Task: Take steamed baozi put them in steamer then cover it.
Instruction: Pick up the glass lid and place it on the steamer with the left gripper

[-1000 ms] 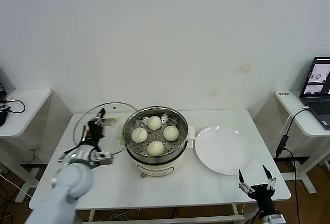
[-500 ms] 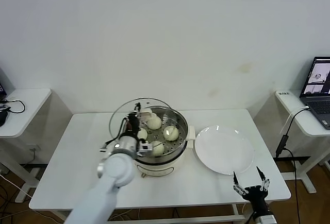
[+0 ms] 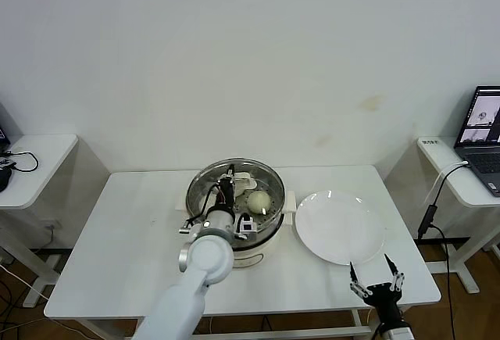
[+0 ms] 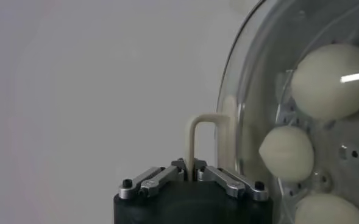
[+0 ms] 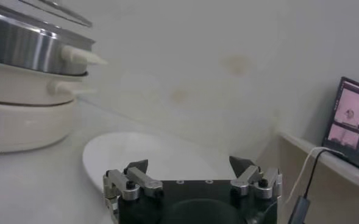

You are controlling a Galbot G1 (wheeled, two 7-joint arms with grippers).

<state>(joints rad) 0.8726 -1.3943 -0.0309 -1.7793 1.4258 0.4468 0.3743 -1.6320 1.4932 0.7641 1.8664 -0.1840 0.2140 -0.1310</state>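
Note:
The steel steamer (image 3: pixel 275 216) stands mid-table on its white base. Its clear glass cover (image 3: pixel 251 170) hangs over the pot, and in the right wrist view the cover's rim (image 5: pixel 56 10) shows a little above the steamer (image 5: pixel 27 45), tilted. My left gripper (image 3: pixel 228 184) is shut on the cover's cream handle (image 4: pixel 201 129). Through the glass I see steamed baozi (image 4: pixel 331 79) on the perforated tray; one baozi (image 3: pixel 258 200) shows in the head view and the arm hides others. My right gripper (image 3: pixel 375 287) waits open at the table's front right edge.
A flat white plate (image 3: pixel 340 227) lies right of the steamer, just beyond the right gripper (image 5: pixel 190 167). Side desks flank the table, the right one holding a laptop (image 3: pixel 486 125) with a cable hanging down.
My left arm has carried the cover from the table's left side rightward to above the steamer. The right gripper has drifted slightly left and lower, still open.

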